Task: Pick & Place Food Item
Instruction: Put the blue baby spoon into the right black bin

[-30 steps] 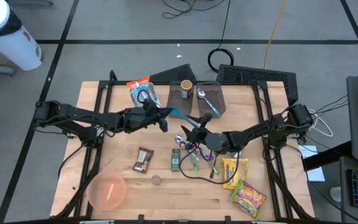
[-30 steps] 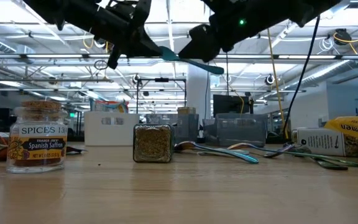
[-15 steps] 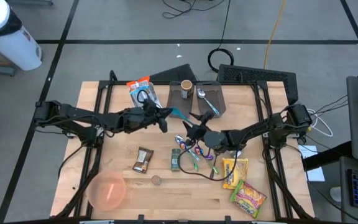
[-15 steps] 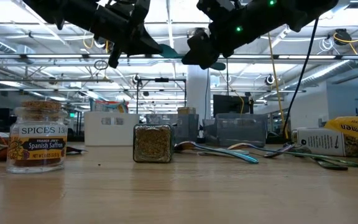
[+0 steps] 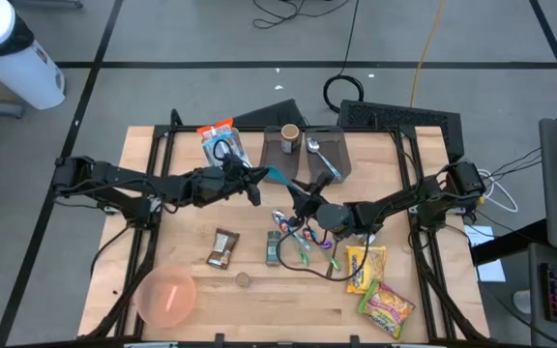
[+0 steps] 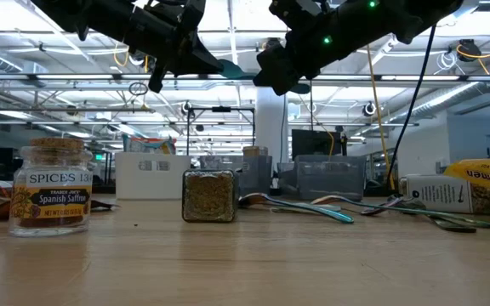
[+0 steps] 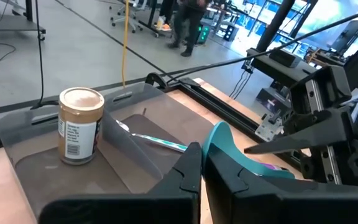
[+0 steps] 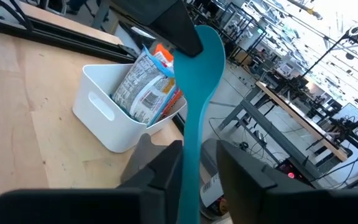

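A teal spoon hangs in the air over the table's middle, between my two grippers. My left gripper comes from the table's left and is shut on the spoon's broad end. My right gripper comes from the right and is closing on the spoon's handle. In the low view, both grippers are high above the table, with a short piece of the teal spoon showing between them. Ramen packets lie flat near the right front. My left gripper pinches the spoon's broad end between its two fingers, coming about level from the table's left. The spoon is lifted clear and reaches on toward the right gripper. My right gripper has the handle between its two fingers, which point along it; the handle lies against one finger.
Two grey trays at the far middle hold a jar and a metal spoon. A white bin of packets stands left of them. Cutlery, a spice bottle, a snack bar and a pink bowl lie nearer.
My right gripper's fingers stood wide apart beside the spoon's handle. They have come in around the handle and narrowed onto it, hiding its free end in the low view. The left gripper and the spoon have kept still.
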Controlling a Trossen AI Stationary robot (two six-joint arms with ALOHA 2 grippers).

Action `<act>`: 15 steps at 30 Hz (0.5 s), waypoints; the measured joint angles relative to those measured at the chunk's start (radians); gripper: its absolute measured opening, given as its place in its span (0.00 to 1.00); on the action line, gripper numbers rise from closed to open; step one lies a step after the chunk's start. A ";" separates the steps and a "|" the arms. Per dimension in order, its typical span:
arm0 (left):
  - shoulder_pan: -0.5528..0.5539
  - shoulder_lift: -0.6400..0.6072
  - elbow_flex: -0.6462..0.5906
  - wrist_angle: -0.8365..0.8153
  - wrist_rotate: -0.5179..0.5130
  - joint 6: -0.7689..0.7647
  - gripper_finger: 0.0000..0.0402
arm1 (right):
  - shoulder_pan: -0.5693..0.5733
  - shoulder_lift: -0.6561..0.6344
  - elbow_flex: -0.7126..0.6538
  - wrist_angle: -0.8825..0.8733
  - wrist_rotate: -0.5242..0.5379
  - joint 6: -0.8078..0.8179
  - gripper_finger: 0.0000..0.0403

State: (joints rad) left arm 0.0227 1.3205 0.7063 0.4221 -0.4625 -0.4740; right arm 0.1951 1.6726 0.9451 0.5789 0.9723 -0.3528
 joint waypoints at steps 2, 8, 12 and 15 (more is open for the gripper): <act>0.000 0.000 0.000 0.001 0.000 0.000 0.01 | -0.001 0.000 0.000 0.000 -0.001 0.000 0.18; 0.000 0.000 0.000 0.003 0.000 0.001 0.02 | -0.006 0.000 0.000 -0.007 -0.004 0.001 0.09; 0.000 0.000 0.000 0.002 0.005 0.002 0.01 | -0.006 0.000 0.000 -0.007 -0.001 0.001 0.04; 0.000 0.000 0.000 0.002 0.009 0.001 0.03 | -0.006 0.000 0.000 -0.008 0.000 0.001 0.04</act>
State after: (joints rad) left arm 0.0231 1.3201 0.7063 0.4238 -0.4531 -0.4732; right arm 0.1890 1.6726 0.9451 0.5709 0.9722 -0.3519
